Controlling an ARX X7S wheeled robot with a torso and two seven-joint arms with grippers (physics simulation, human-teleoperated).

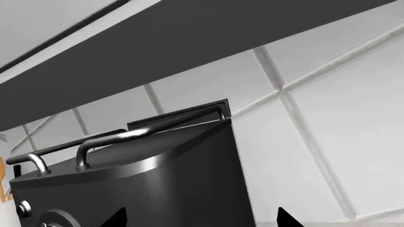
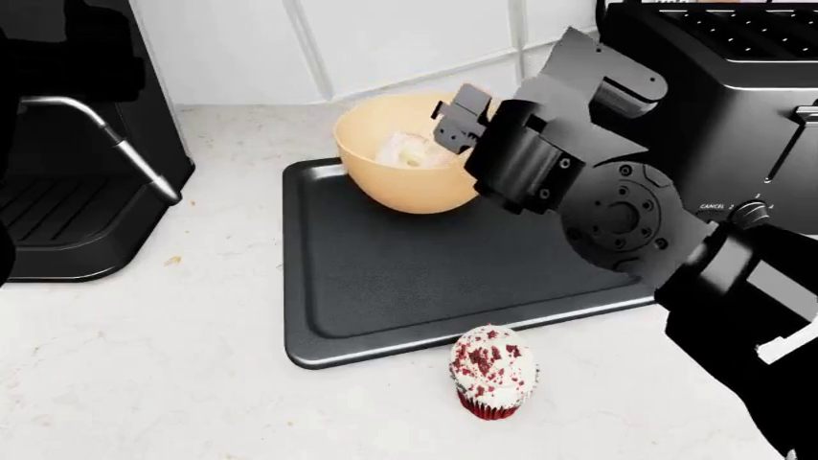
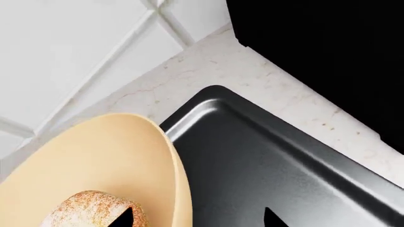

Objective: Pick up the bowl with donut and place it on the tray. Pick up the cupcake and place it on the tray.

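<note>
White tiles back a pale stone bench [image 2: 153,355]. On it, the bowl [image 2: 406,153] with the donut [image 3: 94,208] sits at the tray's [image 2: 383,278] far edge; the right gripper's [image 2: 458,120] fingers are open on either side of its rim. Just off the tray's near edge stands the cupcake [image 2: 493,372]. The left gripper's [image 1: 198,218] fingers are apart.

A black coffee machine [image 2: 77,172] with a steel wand is standing at the left on the pale speckled counter [image 2: 141,374]. A black toaster [image 2: 729,105] is sitting far right, against the white tiled wall [image 2: 383,38].
</note>
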